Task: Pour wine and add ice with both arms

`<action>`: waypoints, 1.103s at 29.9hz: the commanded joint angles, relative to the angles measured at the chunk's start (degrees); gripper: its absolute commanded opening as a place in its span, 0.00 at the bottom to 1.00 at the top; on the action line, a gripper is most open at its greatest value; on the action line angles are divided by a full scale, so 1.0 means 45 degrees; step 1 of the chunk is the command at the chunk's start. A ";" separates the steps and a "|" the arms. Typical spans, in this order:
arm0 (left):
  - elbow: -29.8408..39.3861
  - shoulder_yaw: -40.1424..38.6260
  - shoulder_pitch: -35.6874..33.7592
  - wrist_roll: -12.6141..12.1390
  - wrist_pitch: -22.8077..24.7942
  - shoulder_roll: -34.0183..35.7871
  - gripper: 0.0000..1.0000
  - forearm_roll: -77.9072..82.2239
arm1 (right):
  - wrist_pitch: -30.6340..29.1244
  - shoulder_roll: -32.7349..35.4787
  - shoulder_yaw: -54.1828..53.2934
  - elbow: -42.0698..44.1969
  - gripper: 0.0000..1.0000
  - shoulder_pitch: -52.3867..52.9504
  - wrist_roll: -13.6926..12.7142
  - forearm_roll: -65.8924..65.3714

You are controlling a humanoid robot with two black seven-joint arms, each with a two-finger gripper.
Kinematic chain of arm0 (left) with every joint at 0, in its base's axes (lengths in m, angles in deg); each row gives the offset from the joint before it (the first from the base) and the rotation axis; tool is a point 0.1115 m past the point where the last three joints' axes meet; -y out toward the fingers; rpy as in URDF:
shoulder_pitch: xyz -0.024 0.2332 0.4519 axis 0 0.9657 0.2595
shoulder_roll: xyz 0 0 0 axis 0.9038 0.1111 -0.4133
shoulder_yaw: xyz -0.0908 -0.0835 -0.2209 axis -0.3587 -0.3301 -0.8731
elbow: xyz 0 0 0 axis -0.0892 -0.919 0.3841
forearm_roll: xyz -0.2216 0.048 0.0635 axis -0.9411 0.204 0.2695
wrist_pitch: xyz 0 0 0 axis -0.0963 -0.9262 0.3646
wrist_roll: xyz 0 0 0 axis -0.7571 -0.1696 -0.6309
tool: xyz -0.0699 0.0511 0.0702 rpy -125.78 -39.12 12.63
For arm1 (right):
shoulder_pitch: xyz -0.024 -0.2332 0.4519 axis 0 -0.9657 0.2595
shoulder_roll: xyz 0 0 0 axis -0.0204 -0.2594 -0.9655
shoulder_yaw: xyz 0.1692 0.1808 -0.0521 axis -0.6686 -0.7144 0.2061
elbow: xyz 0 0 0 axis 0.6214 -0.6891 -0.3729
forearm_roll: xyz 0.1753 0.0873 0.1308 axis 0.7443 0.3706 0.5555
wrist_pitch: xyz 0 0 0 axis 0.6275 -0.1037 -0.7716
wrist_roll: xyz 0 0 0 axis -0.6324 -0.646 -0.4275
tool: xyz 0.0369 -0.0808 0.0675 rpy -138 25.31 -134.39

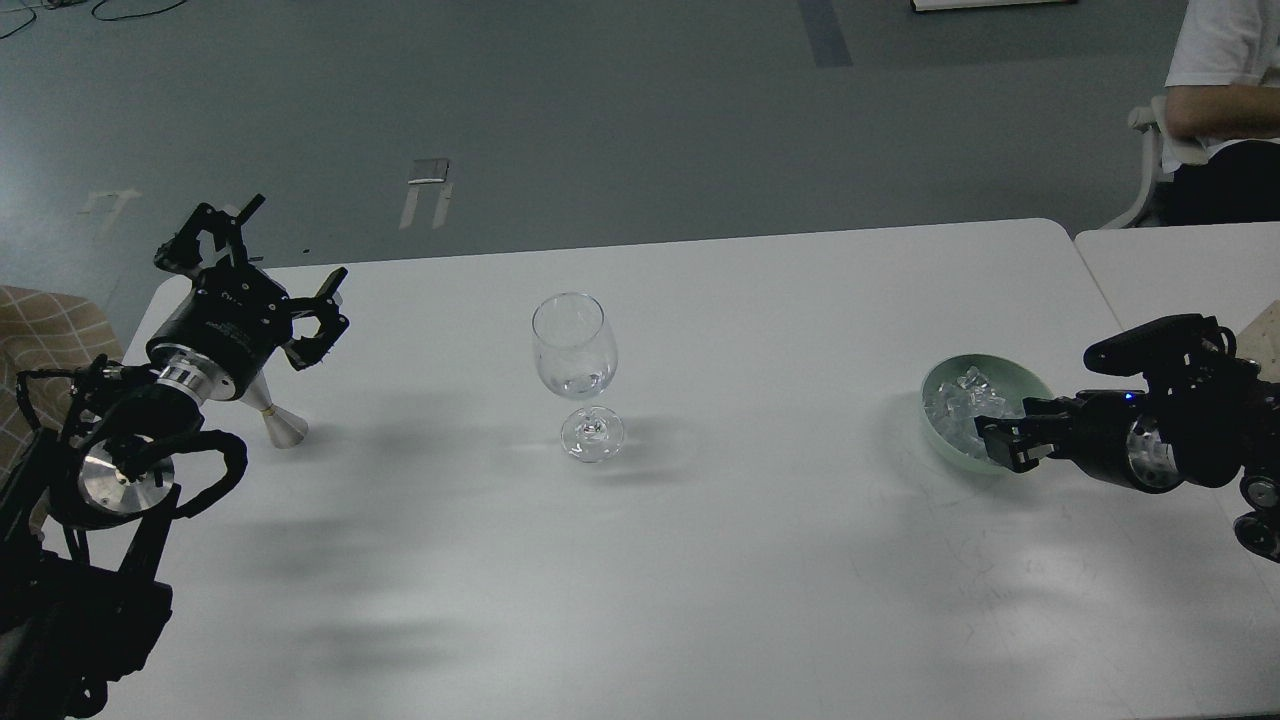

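White table w/ a clear stemmed wine glass upright near centre; a little clear liquid, the wine, sits low in the bowl, barely visible. At far left, a small silver cone-shaped jigger stands on the table, partly hidden behind the left arm's wrist. Left gripper is raised above the table's back-left corner, fingers spread wide, holding nothing. On the right, a pale green bowl holds the ice, a heap of small clear cubes. Right gripper hangs at the bowl's near rim, pointing left; seen dark & side-on, so can't tell if fingers are apart or pinching a cube. Glass & bowl well apart. Seated person in white shirt at top right, beyond a 2nd table.
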 commanded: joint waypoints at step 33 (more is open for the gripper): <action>-0.0059 0.0016 0.0018 0.0001 0.0000 0.0020 0.98 -0.0026 | 0.0040 -0.0624 -0.0128 0.0478 0.42 0.0029 0.0001 0.0027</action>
